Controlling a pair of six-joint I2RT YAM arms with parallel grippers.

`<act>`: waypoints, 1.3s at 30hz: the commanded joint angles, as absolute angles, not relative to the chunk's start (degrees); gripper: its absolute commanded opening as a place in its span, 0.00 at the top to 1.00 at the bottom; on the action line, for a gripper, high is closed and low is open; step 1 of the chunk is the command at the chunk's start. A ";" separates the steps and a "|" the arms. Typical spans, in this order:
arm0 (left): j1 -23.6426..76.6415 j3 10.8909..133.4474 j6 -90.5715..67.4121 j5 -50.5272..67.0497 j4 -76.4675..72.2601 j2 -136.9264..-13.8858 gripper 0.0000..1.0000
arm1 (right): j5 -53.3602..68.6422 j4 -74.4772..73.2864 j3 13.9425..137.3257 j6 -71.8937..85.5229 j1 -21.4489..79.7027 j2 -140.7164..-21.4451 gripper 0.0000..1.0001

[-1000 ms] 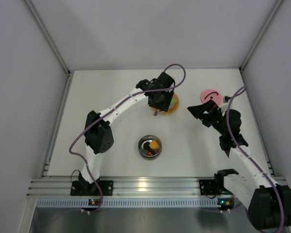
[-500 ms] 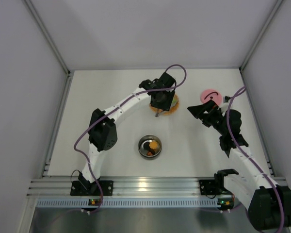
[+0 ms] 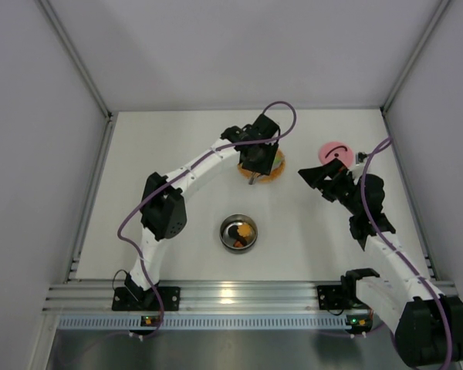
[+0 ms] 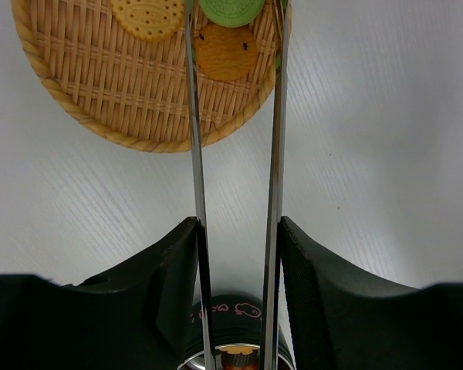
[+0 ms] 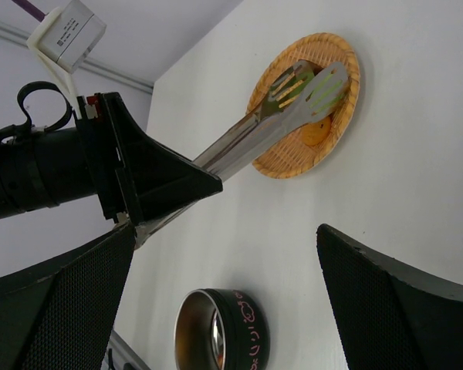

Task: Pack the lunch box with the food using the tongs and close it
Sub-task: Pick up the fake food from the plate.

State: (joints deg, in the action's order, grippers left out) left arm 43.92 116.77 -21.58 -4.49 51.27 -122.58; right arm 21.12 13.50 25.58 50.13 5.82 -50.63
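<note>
My left gripper (image 4: 237, 231) is clamped narrow on the slim silver-grey metal tongs (image 4: 194, 139), one finger pressed against the outside of each long arm, and it holds them out over the flat orange-brown woven plate (image 4: 85, 77). On that plate lie a bright green round biscuit (image 4: 231, 9), an orange-brown round piece (image 4: 226, 52) just nearer me, and a yellow biscuit (image 4: 148, 15) to their left. The two tong arms run either side of the orange-brown piece and the green one; my right wrist camera shows the scalloped tips with green between them, but I cannot tell whether they actually touch it. The small round shiny steel lunch box (image 3: 223, 233) stands open, well apart from the plate on the side nearer my bases, with orange and black pieces (image 3: 247, 229) inside. Its round pink lid (image 3: 336, 150) with the thin black handle lies on the table well to the right of the plate. My right gripper (image 5: 225, 247) hangs empty, fingers spread wide, right of the plate and just beside the lid.
</note>
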 commanded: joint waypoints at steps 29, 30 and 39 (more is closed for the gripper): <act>43.51 113.20 -21.80 -5.89 50.01 -109.95 0.56 | 21.45 15.91 26.46 49.40 5.01 -50.36 0.01; 43.51 112.59 -21.71 -5.80 50.53 -109.52 0.56 | 21.45 15.91 26.54 49.39 5.10 -50.36 0.01; 43.68 101.26 -22.59 -3.43 52.20 -97.75 0.57 | 21.45 16.35 26.63 49.40 5.01 -51.06 0.00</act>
